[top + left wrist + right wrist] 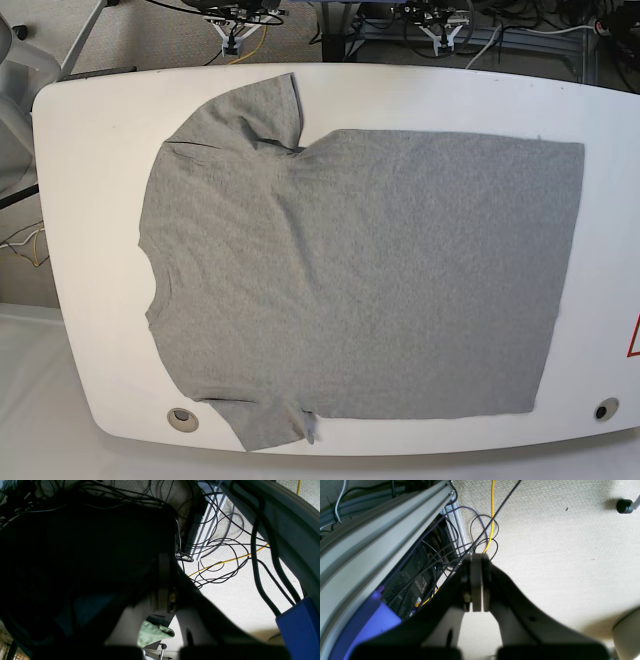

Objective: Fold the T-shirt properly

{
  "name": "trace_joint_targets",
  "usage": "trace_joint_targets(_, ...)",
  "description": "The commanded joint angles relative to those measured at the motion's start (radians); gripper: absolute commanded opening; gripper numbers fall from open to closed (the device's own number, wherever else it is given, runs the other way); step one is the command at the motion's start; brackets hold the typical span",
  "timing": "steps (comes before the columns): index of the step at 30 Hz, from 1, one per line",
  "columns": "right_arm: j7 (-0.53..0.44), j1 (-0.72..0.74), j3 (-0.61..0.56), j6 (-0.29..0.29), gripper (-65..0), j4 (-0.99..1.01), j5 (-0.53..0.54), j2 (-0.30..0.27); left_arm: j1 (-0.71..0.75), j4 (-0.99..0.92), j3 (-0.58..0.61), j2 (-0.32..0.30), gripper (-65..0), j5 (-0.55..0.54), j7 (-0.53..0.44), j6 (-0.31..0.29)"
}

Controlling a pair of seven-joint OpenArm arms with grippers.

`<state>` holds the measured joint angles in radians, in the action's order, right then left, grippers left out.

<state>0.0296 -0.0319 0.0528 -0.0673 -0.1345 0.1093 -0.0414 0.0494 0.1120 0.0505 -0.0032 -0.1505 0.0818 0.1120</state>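
The heather-grey T-shirt (360, 270) lies spread flat on the white table (90, 200) in the base view. Its neck points left and its hem right, with one sleeve (268, 108) at the far edge and the other (268, 428) at the near edge. Neither gripper is over the cloth. In the left wrist view my left gripper (163, 580) hangs shut with nothing in it, facing the carpet. My right gripper (476, 582) is likewise shut and empty above the floor. The shirt does not show in either wrist view.
Black and yellow cables (220, 562) lie tangled on the carpet beside an aluminium rail (382, 530) behind the table. The table has two round holes (182, 419) (605, 409) near its front edge. An office chair (20, 60) stands at the far left.
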Motion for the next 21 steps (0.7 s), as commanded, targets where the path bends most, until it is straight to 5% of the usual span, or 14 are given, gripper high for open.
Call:
trace_joint_targets(1,-0.002,-0.003,0.005,-0.009,-65.0,-0.007,-0.004,-0.006,0.025,0.029,0.0,-0.007,-65.0,-0.006,-0.014,-0.011)
trace_joint_targets(21,-0.009,-0.003,0.003,-0.01,-65.0,-0.006,-0.008,-0.006,0.023,0.032,0.0,-0.007,-65.0,-0.002,-0.022,-0.027)
